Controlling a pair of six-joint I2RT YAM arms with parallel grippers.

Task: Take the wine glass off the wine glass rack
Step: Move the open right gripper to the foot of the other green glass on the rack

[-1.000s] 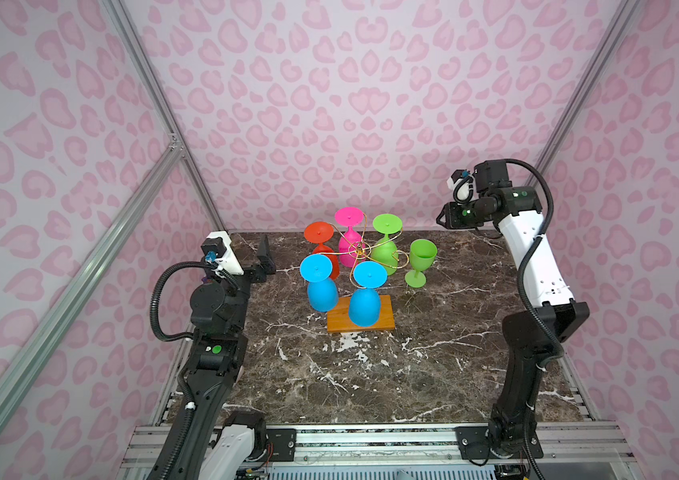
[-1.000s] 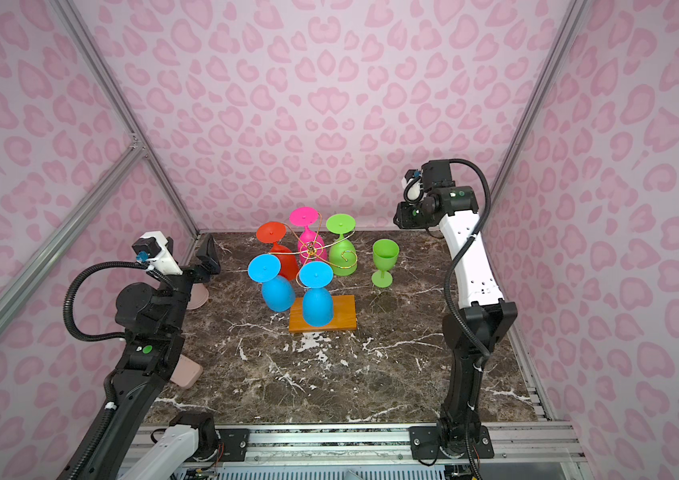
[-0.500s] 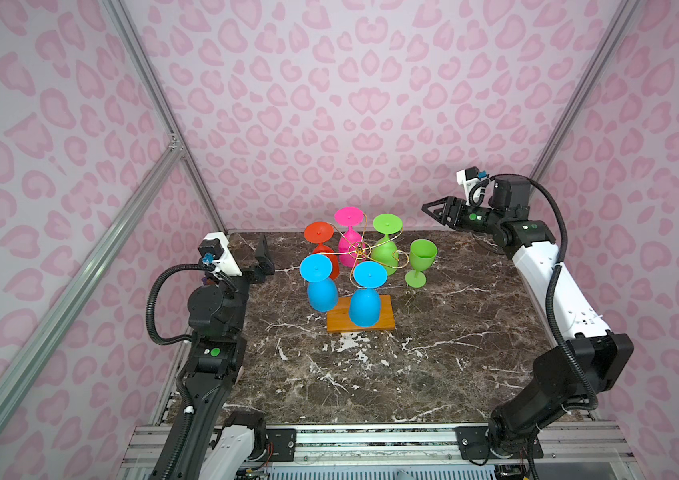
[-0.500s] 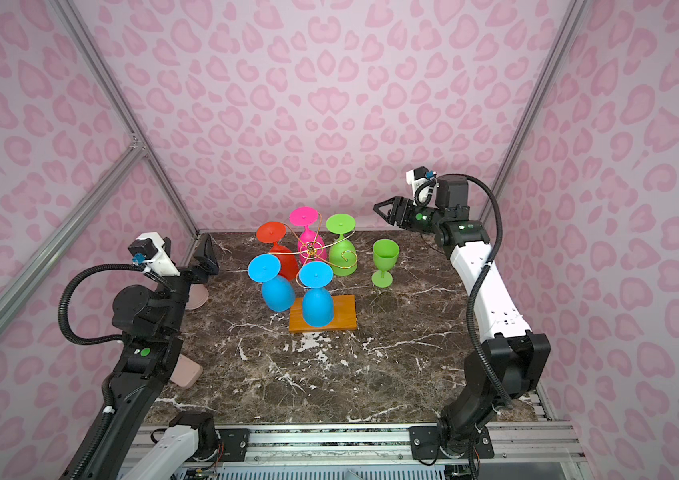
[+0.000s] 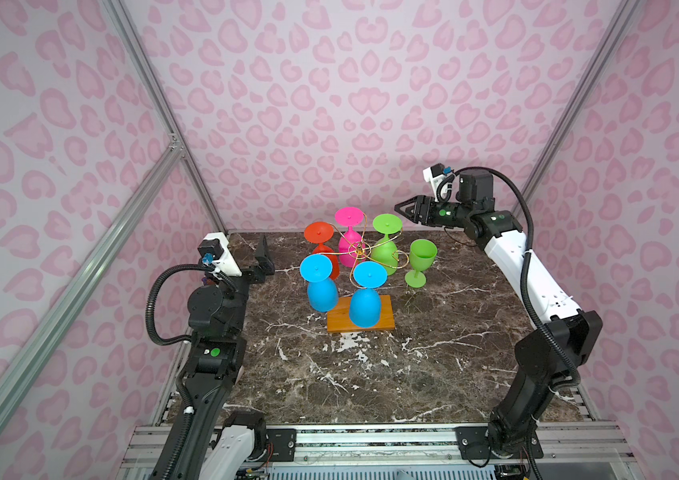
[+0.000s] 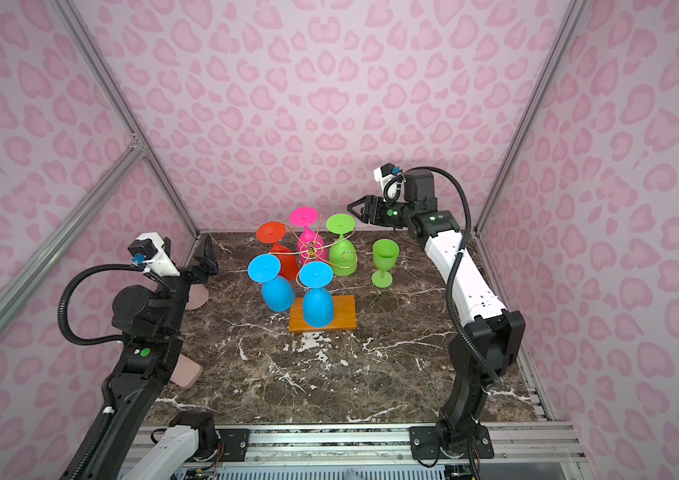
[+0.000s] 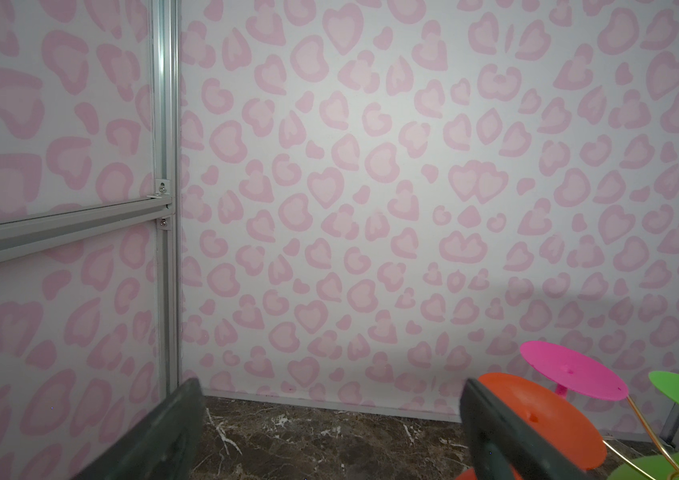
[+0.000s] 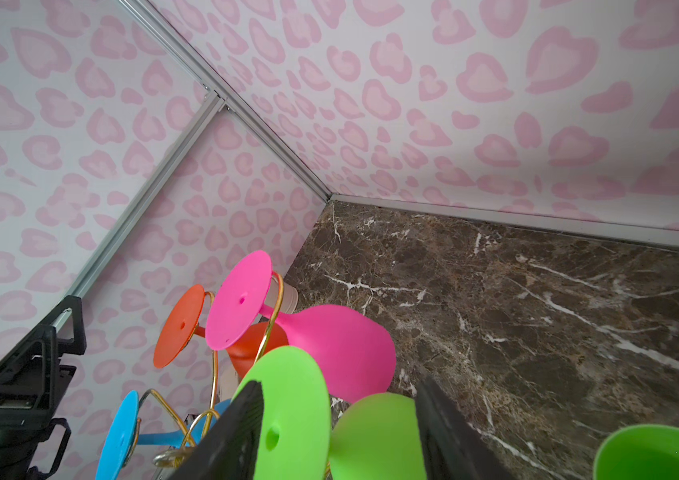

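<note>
While the brown, white-veined marble tabletop [image 5: 412,365] fills the floor of the cell, white walls [image 5: 350,83] printed with pink hearts close it in on three sides. Aluminium posts [image 5: 154,95] run up the back corners.

On the left, the left gripper [image 5: 265,257] sits near the back left corner of the tabletop, well apart from the wine glass rack [image 5: 358,249]. Its jaws are spread wide with nothing between them. In the left wrist view the foot of the orange glass [image 7: 537,411] shows past one finger.

The rack stands toward the back middle, its wooden base [image 5: 385,320] flat on the marble. Five glasses hang upside down from its gold arms: orange, two blue glasses [image 5: 321,291], a pink glass [image 5: 349,217] and a hanging green glass [image 5: 386,224]. Just right of the rack, an upright green glass [image 5: 423,253] stands on the table.

The right gripper [image 5: 399,206] hovers just above and to the right of the hanging green glass's foot. Its fingers [image 8: 238,432] are parted and hold nothing.

The left arm rises from the front rail and folds at the elbow, wrist level and facing the back wall. The right arm climbs from the front right and bends. Its white forearm slopes up toward the back, and the wrist turns left toward the rack.
</note>
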